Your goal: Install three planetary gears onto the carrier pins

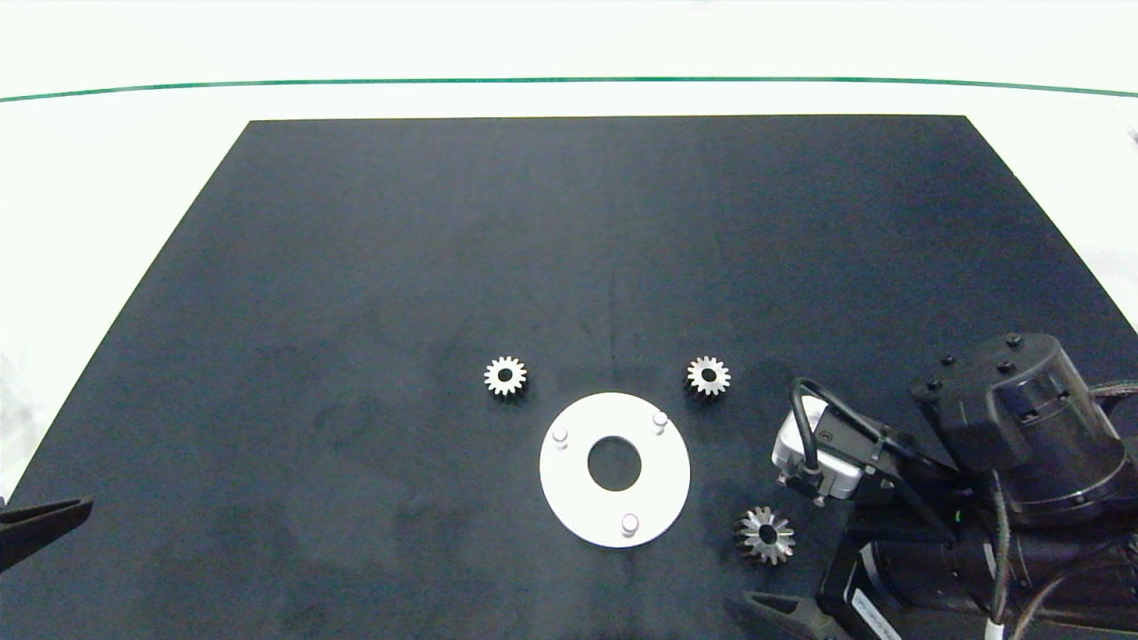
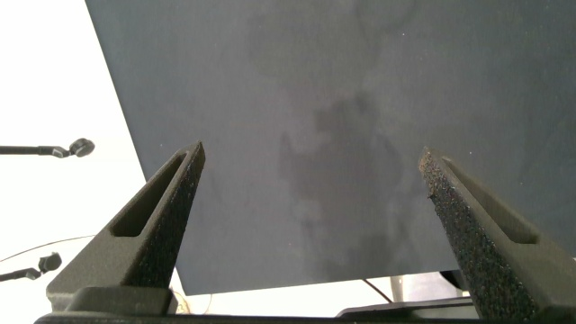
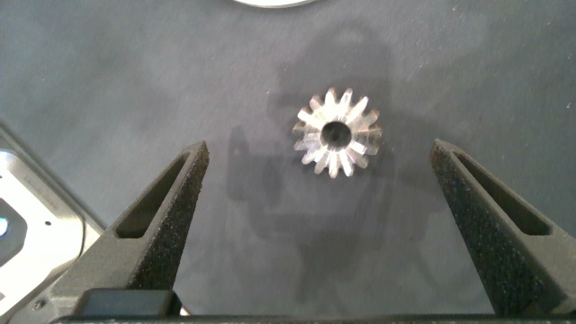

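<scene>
Flanking the white disc (image 1: 569,498), three loose gears (image 1: 505,376).

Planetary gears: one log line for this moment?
gears on pins: none | right hand: open over near gear | left hand: open, parked

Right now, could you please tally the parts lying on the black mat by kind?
Silvery gears: 3
White carrier disc: 1
Carrier pins on the disc: 3
Total: 7
</scene>
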Robot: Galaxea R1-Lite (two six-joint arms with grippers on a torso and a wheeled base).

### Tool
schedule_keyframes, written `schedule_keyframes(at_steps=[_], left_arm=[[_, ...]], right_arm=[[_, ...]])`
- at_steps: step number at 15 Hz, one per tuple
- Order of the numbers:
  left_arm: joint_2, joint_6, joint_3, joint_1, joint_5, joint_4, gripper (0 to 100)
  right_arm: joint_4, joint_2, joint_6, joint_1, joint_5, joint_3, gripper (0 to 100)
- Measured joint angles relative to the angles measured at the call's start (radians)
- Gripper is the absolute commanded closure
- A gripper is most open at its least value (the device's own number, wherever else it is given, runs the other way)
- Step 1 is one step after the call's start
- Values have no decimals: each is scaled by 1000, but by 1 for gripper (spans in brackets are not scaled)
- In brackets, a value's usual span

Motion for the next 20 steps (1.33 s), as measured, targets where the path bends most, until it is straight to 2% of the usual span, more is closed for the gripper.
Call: schedule_keyframes(at_steps=[3, 8, 12, 17, 20], left_arm=[[-2, 0, 0, -2, 0, 0, 0], [-6, 1, 0, -4, 0, 0, 0], [-9, 1, 0, -4, 0, 0, 0], [-13, 9, 1, -4, 0, 0, 0], [-21, 17, 4, -5, 0, 0, 0]], right_arm=[[-3, 16, 0, -5, -24, 7, 0], [-3, 26, -3, -5, -39, 25, 0], [-3, 27, -18, -5, -61, 27, 0], [-2, 31, -28, -5, -66, 33, 0], [-3, 35, -33, -5, -101, 35, 0]])
